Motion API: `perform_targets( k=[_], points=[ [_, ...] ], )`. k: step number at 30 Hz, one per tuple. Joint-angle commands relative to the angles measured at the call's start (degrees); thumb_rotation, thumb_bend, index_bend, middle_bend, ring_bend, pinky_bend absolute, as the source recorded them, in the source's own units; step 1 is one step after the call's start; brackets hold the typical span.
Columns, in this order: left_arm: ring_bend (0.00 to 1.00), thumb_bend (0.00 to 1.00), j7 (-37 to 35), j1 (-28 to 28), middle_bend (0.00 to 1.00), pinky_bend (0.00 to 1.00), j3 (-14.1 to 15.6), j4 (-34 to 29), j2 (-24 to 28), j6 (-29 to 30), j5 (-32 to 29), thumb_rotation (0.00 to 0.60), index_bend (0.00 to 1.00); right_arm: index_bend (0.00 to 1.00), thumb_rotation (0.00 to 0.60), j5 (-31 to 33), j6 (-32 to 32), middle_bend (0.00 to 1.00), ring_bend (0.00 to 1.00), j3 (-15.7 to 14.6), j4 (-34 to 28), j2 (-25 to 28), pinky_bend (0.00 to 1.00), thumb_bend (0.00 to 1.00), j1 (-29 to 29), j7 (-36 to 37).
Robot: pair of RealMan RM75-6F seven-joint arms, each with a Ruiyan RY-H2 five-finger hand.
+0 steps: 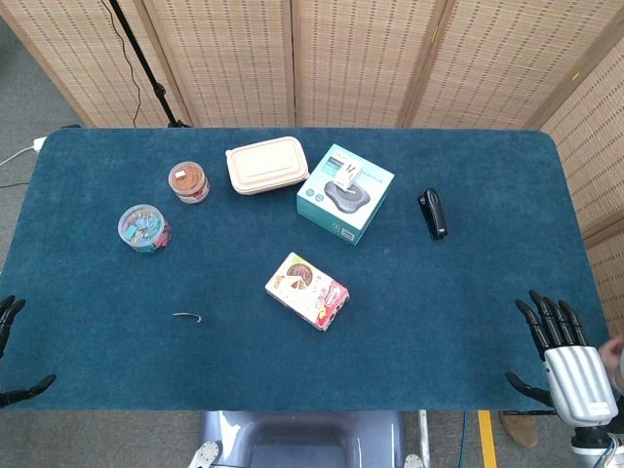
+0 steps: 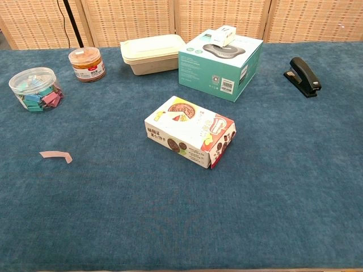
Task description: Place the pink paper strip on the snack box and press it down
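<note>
The snack box (image 1: 307,290) (image 2: 190,131) lies flat near the middle of the blue table, white with red and yellow print. The pink paper strip (image 1: 186,316) (image 2: 55,154) lies on the cloth to its left, slightly curled, touched by nothing. My right hand (image 1: 561,353) hovers at the table's near right corner, fingers spread and empty. Only dark fingertips of my left hand (image 1: 12,351) show at the near left edge, apart and holding nothing. Neither hand appears in the chest view.
Behind the snack box stand a teal product box (image 1: 345,191) (image 2: 221,63), a beige lidded container (image 1: 266,164) (image 2: 152,53), an orange-lidded jar (image 1: 189,181) (image 2: 87,63) and a clear tub of clips (image 1: 143,228) (image 2: 36,89). A black stapler (image 1: 432,213) (image 2: 304,76) lies at right.
</note>
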Motion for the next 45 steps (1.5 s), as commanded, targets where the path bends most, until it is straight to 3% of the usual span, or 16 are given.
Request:
perform_targets(
  k=[1,7,13,19,24,34,45],
  points=[
    [0.0,0.0,0.1,0.0,0.0,0.0,0.0,0.0,0.0,0.0,0.0,0.6,0.0,0.0,0.6,0.0,-0.1,0.0,0.0,0.0,0.0,0.0,0.0,0.0,0.0,0.0],
    [0.0,0.0,0.6,-0.5,0.0,0.0,-0.3,0.1,-0.3,-0.6,-0.3,0.6,0.0,0.0,0.6,-0.1,-0.2,0.0,0.0,-0.1,-0.2,0.1,0.0,0.0,0.0,0.2],
    [0.0,0.0,1.2,-5.3,0.0,0.0,-4.0,2.7,-4.8,-5.1,-2.5,0.6,0.0,0.0,0.6,0.2,0.1,0.0,0.0,0.1,-0.5,0.6,0.0,0.0,-0.1,1.2],
    [0.0,0.03,4.7,-13.3,0.0,0.0,-6.9,7.9,-13.1,-16.2,-7.4,0.6,0.22,0.0,0.6,0.6,0.0,0.0,0.0,0.3,-0.2,1.3,0.0,0.0,0.0,3.4],
    [0.0,0.08,9.4,-16.3,0.0,0.0,-7.8,10.0,-17.7,-18.8,-9.3,0.6,0.33,0.0,0.6,0.8,-0.1,0.0,0.0,0.3,-0.1,1.8,0.0,0.0,0.0,4.7],
    [0.0,0.13,17.3,-20.8,0.0,0.0,-8.9,12.4,-23.9,-23.4,-15.6,0.6,0.36,0.0,0.6,1.4,-0.8,0.0,0.0,0.3,0.0,2.5,0.0,0.0,0.3,6.7],
    [0.0,0.26,21.6,-24.1,0.0,0.0,-9.9,15.7,-29.5,-25.3,-20.2,0.6,0.45,0.0,0.6,1.9,-1.8,0.0,0.0,0.3,0.1,2.8,0.0,0.0,0.7,7.6]
  ],
)
